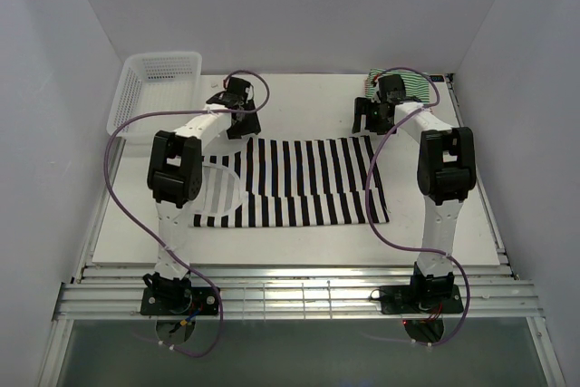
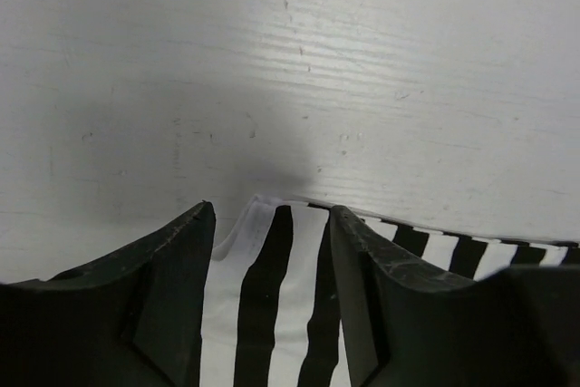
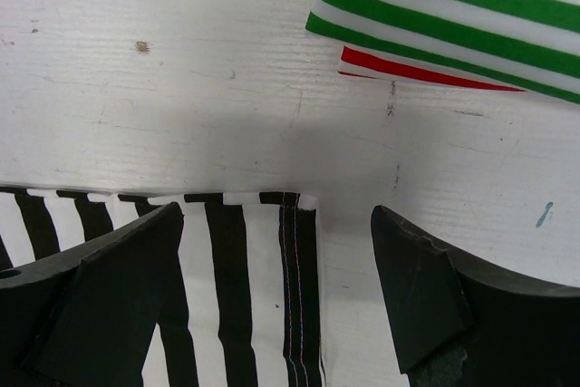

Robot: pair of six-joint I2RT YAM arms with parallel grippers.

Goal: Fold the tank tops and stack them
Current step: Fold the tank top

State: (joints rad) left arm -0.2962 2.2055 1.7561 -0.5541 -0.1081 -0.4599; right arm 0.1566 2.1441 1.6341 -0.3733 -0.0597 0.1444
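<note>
The black-and-white tank top (image 1: 299, 183) is spread flat on the table (image 1: 299, 106), between the two arms. Its far edge is seen directly under both hands.

In the right wrist view, its stitched hem corner lies between the fingers of the right gripper (image 3: 276, 215), closer to the right finger, and the jaws are held wide apart with nothing gripped. In the left wrist view, a narrow striped end lies between the fingers of the left gripper (image 2: 272, 210). Those jaws are parted less widely and nothing is clamped.

Beyond the right gripper's fingertips, the green-and-white tank top (image 3: 453, 6) is stacked over the red-and-white tank top (image 3: 408, 70), only a sliver of which shows. A white mesh basket (image 1: 154, 88) stands well off to the outer side of the left gripper.

The step in hand is judged to be a fold taken from these far corners. The right corner should be centred between the fingers before closing. Both hands should be lowered to the table together so that every layer is pinched. The edge should then be carried level, with the stripes kept parallel and slack avoided. The stack ahead of the right hand should not be brushed.
</note>
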